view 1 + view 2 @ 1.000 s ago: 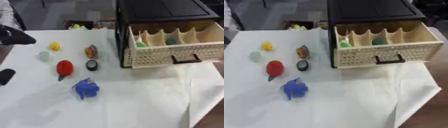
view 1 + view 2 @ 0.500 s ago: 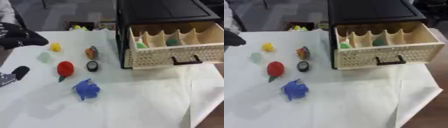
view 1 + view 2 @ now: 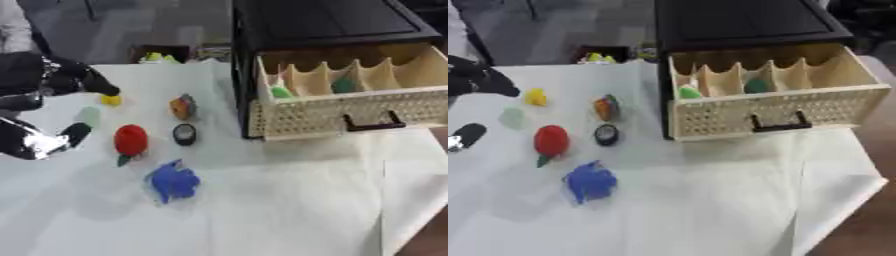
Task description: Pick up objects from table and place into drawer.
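Since the earlier frames the left hand (image 3: 44,80) has advanced from the left edge toward the objects; it now hovers above the table (image 3: 262,210) with a dark fingertip just left of the small yellow object (image 3: 111,100). Fingers appear partly extended and grip nothing; no contact with any object can be confirmed. The right hand is not visible.

Right of the hand lie a pale green object (image 3: 87,116), a red object with a green tip (image 3: 130,141), a multicoloured object (image 3: 182,106), a small black round object (image 3: 185,134), and, nearer, a blue object (image 3: 172,181).

Far right, the drawer (image 3: 776,112) stands pulled open from a black cabinet (image 3: 737,22), with two green items in its compartments.
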